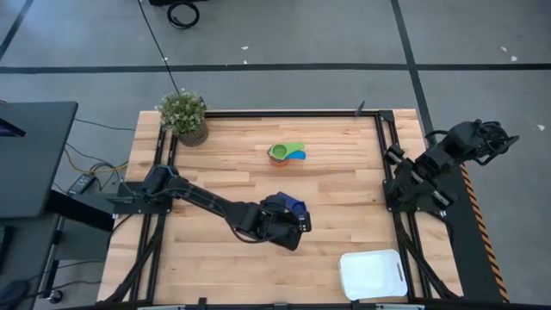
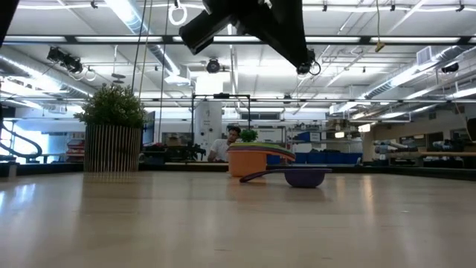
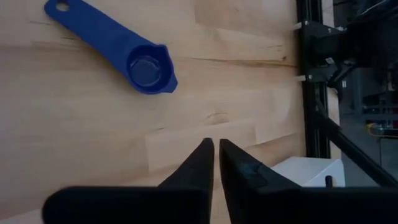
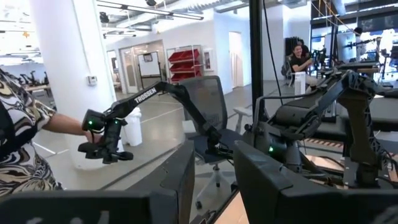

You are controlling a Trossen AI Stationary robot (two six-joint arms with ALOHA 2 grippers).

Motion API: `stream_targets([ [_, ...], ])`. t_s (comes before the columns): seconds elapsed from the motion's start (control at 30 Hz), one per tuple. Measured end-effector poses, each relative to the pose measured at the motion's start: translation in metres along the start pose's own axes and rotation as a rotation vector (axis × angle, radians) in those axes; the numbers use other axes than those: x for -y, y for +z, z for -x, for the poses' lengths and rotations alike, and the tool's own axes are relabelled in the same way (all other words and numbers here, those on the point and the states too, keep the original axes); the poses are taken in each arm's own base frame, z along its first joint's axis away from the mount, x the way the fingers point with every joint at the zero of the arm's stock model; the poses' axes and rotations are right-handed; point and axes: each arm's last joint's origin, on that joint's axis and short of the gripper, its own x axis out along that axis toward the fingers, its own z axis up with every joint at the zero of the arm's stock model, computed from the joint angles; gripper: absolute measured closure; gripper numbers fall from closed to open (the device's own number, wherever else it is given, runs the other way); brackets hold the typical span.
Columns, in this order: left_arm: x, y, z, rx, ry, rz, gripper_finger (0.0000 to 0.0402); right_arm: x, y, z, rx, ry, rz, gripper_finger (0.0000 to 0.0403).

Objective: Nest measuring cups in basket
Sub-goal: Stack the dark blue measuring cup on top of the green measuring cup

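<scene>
One dark blue cup [image 3: 149,68] lies alone on the surface, just beyond the left end effector [image 1: 288,226], whose fingers are nearly pinched together with nothing between them (empty, as far as I can see). Stacked cups [image 1: 285,153] sit toward twelve o'clock; the basket [image 1: 372,274] waits at five o'clock. Parked at three o'clock, the right end effector [image 4: 211,180] stands parted, idle.
</scene>
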Motion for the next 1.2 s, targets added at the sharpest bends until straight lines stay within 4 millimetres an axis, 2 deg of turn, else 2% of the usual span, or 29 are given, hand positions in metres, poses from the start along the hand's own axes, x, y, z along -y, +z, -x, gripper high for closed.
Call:
stream_targets([
  [0.1,-0.002,0.001,-0.006,-0.032,0.027,0.031,0.0353,0.0,0.0,0.0,-0.002,0.002,0.012,0.0286],
  [0.23,-0.009,0.003,-0.027,-0.102,0.108,0.101,0.0325,-0.001,-0.001,0.0,-0.007,0.02,0.025,0.0286],
  [0.37,-0.014,0.009,-0.047,-0.083,0.148,0.132,0.0302,-0.001,-0.001,0.0,-0.009,0.021,0.032,0.0286],
  [0.67,-0.021,0.033,-0.084,-0.038,0.21,0.246,0.0292,-0.001,-0.001,0.0,-0.009,0.024,0.036,0.0286],
  [0.9,-0.027,0.036,-0.094,-0.083,0.266,0.264,0.0292,-0.001,-0.001,0.0,-0.009,0.024,0.044,0.0286],
  [1.2,-0.028,0.036,-0.093,-0.085,0.279,0.283,0.0292,-0.001,-0.001,0.0,-0.008,0.024,0.058,0.0286],
])
